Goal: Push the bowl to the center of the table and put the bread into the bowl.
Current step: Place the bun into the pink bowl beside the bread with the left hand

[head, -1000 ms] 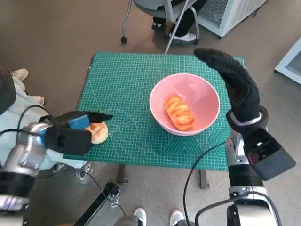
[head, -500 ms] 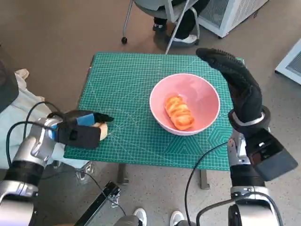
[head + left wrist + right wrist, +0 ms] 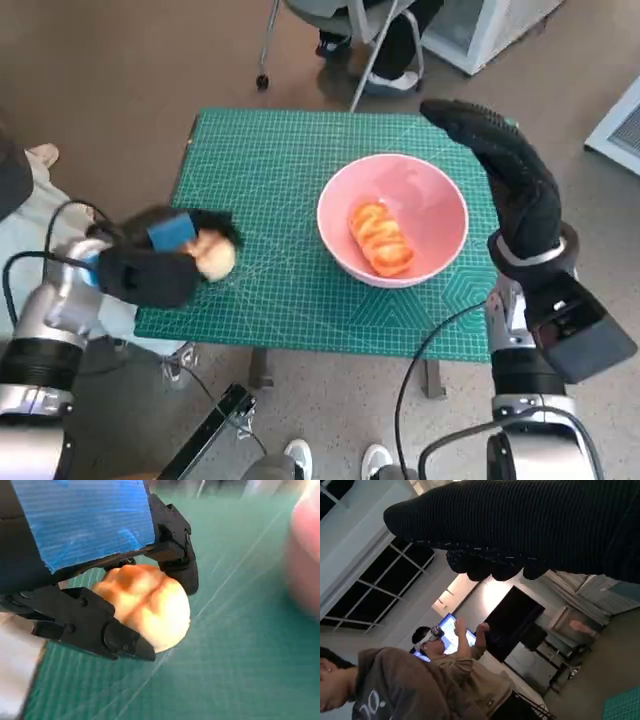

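Pink bowl: sitting mid-counter, twisted bread inside.
Left hand: you're gripping a round bread roll at the counter's left edge.
Right hand: you're holding nothing, fingers extended beside the bowl.

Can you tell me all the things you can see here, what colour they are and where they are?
Bowl: one, pink, on the mat, right of the middle.
Twisted bread: one, orange, inside the bowl.
Round bread roll: one, pale golden, in the left hand near the mat's left edge.
Cutting mat: one, green, covering the table.
Chair: one, grey, behind the table.
People: two, in the right wrist view.
Left hand: black with blue tape, holds the roll.
Right hand: black glove, raised beside the bowl, empty.
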### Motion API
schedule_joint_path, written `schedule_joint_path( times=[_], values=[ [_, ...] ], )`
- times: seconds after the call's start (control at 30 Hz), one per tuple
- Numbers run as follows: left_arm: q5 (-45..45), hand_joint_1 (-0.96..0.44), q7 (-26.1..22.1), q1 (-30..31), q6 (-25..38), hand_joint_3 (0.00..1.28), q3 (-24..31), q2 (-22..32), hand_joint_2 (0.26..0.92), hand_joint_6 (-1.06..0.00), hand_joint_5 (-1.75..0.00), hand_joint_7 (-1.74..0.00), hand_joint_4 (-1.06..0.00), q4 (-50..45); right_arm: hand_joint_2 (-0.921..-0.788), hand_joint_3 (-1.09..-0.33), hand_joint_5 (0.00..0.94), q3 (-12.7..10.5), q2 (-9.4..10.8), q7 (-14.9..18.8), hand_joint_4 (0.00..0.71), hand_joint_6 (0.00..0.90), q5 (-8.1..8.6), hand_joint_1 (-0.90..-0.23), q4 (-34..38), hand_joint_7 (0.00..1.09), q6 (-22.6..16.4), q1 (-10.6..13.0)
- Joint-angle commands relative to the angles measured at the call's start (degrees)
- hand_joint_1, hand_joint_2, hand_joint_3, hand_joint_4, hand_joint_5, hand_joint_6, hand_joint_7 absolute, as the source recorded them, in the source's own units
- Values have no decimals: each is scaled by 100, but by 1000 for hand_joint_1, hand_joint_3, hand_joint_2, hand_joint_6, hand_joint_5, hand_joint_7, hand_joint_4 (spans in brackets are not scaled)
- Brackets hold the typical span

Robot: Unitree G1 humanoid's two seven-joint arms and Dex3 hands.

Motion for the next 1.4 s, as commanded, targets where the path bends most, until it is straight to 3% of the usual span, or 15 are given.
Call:
schedule_joint_path(
  times=[0.03, 0.23, 0.5, 0.67, 0.8, 0.87, 0.93, 0.97, 1.03, 1.13, 1.23, 1.4],
  values=[
    [-421, 2, 173, -435, -213, 76, 358, -140, 919, -654, -1204, -1151, -648, -476, -921, -787, 7, 11, -11, 56, 306, -1, -31, -672, 31, 848, 63, 41],
    [-568, 1, 415, -925, -149, 65, 438, -536, 919, -663, -1161, -1171, -661, -916, -921, -788, 6, 37, 14, 79, 305, -1, -12, -677, 31, 849, 84, 19],
    [-266, 2, 804, -1385, 129, 51, 124, -1264, 916, -680, -1112, -1174, -688, -1333, -921, -788, 6, 28, 25, 108, 305, -1, 18, -673, 46, 851, 92, 15],
    [-94, 2, 1095, -1691, -484, 46, -165, -1721, 916, -679, -1108, -1164, -700, -464, -921, -790, 6, 9, 26, 125, 305, -1, 46, -673, 90, 852, 91, 6],
    [-21, 1, 1219, -1928, -868, 52, -369, -2073, 919, -681, -1219, -1073, -679, 418, -921, -788, 6, -5, 22, 113, 305, -1, 38, -673, 90, 851, 84, 26],
    [5, 0, 1202, -2023, -911, 70, -465, -2235, 920, -647, -1234, -1107, -665, 824, -921, -787, 6, -12, 13, 97, 306, -1, 25, -671, 60, 850, 76, 51],
    [52, -1, 1109, -2090, -848, 183, -568, -2365, 920, -500, -1305, -1296, -553, 1150, -921, -786, 6, -21, 1, 82, 306, -1, 11, -669, 26, 849, 66, 78],
    [67, -22, 1052, -2117, -812, 192, -609, -2413, 904, -425, -1192, -1221, -476, 1276, -921, -785, 6, -25, -3, 74, 307, -1, 2, -669, 13, 849, 62, 88],
    [96, -70, 864, -2162, -629, 192, -709, -2505, 862, -256, -705, -913, -314, 1506, -921, -784, 7, -39, -15, 59, 308, -1, -19, -671, 7, 845, 45, 101],
    [251, -94, 643, -2272, -362, 162, -910, -2595, 833, -119, -302, -715, -198, 1816, -921, -783, 6, -68, -40, 58, 308, -1, -31, -675, 22, 834, 7, 112],
    [347, -130, 511, -2336, -81, 141, -1008, -2685, 822, -38, -132, -624, -126, 1989, -921, -784, 5, -94, -49, 49, 306, -1, -43, -678, 19, 826, -17, 125],
    [391, -185, 512, -2295, 113, 120, -1039, -2803, 818, -6, -46, -536, -73, 2140, -921, -783, 3, -133, -45, 53, 303, -1, -30, -679, 34, 811, -81, 145]
  ],
)
